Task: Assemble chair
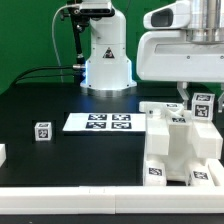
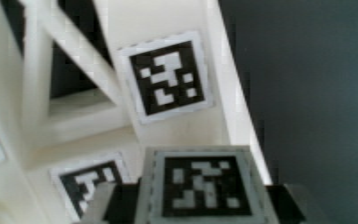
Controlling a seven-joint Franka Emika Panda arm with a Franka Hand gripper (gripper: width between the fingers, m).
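Note:
The chair is a chunky white structure of tagged blocks at the exterior view's right, near the table's front edge. It also fills the wrist view, where slanted white bars and a tag show close up. My gripper hangs over the chair's far right part. In the wrist view the gripper is shut on a small white tagged chair part, with a dark finger on either side of it. The held part sits just above or against the structure; I cannot tell if they touch.
The marker board lies flat in the middle of the black table. A lone small tagged cube stands to its left in the exterior view. A white piece shows at the left edge. The arm's base stands at the back.

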